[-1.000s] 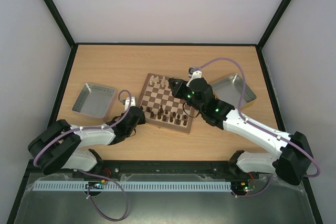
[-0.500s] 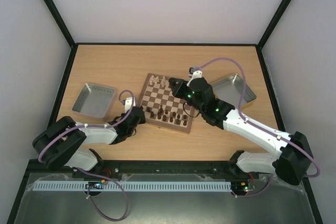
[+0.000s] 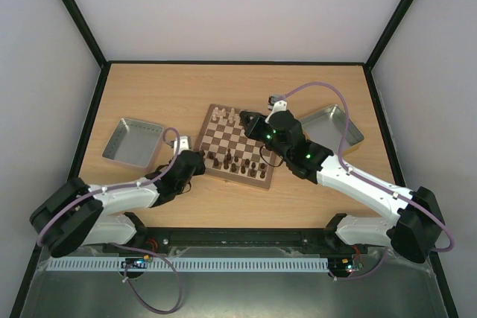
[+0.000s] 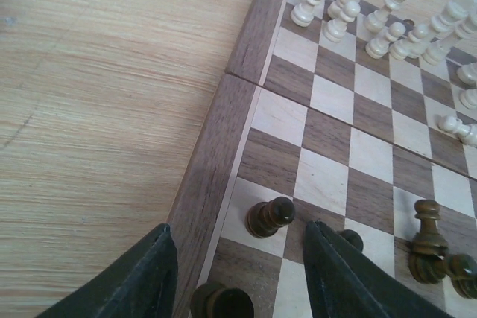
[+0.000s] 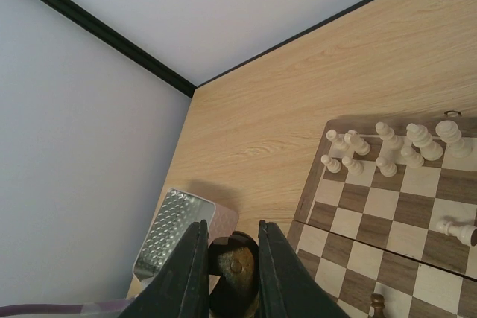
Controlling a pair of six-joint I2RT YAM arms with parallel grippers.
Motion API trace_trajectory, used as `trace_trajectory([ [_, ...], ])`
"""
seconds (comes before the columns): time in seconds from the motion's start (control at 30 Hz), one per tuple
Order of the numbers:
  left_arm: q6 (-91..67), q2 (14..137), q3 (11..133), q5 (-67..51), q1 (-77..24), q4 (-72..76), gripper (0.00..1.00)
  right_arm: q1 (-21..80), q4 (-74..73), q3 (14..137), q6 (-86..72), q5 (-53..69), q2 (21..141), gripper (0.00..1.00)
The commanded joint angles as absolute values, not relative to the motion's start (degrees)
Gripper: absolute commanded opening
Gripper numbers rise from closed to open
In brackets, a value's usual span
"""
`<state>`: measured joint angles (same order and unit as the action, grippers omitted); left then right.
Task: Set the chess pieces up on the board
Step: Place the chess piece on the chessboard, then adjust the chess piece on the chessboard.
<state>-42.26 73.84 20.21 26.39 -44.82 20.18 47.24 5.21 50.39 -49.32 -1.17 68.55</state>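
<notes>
The board [image 3: 240, 139] lies mid-table. Cream pieces [image 3: 223, 115] stand at its far edge and dark pieces [image 3: 238, 163] at its near edge. My left gripper [image 3: 195, 164] is open and low over the board's near left corner. In the left wrist view [image 4: 238, 258] its fingers straddle a dark pawn [image 4: 270, 216] on a light square, with another dark piece [image 4: 220, 303] just below. My right gripper [image 3: 250, 123] hovers over the board's far right part. In the right wrist view [image 5: 231, 258] it is shut on a dark piece [image 5: 235, 269].
A grey metal tray [image 3: 133, 141] lies left of the board and another [image 3: 332, 126] right of it, partly under the right arm. The board's brown rim [image 4: 216, 147] runs beside my left finger. Black frame posts border the table.
The left arm's rear links have swung down and to the left, and its gripper has edged back slightly to the left. The right arm has not moved.
</notes>
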Motion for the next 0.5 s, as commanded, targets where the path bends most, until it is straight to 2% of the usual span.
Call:
trace_trajectory([
  [0.0, -44.0, 68.8, 21.2, 24.6, -44.1, 12.3, 0.51, 47.0, 4.9, 49.6, -49.9, -1.5, 67.2, 0.12],
  [0.13, -46.3, 64.1, 21.5, 17.6, -41.2, 5.3, 0.54, 47.0, 5.0, 49.2, -50.1, -1.5, 66.7, 0.12],
  [0.27, -48.0, 61.8, 21.7, 6.5, -35.6, 0.7, 0.51, 47.0, 5.4, 48.9, -50.3, -1.5, 66.7, 0.12],
  [0.47, -47.5, 63.1, 21.7, -9.2, -26.8, 5.4, 0.49, 47.1, 6.1, 49.0, -50.7, -0.7, 67.5, 0.12],
])
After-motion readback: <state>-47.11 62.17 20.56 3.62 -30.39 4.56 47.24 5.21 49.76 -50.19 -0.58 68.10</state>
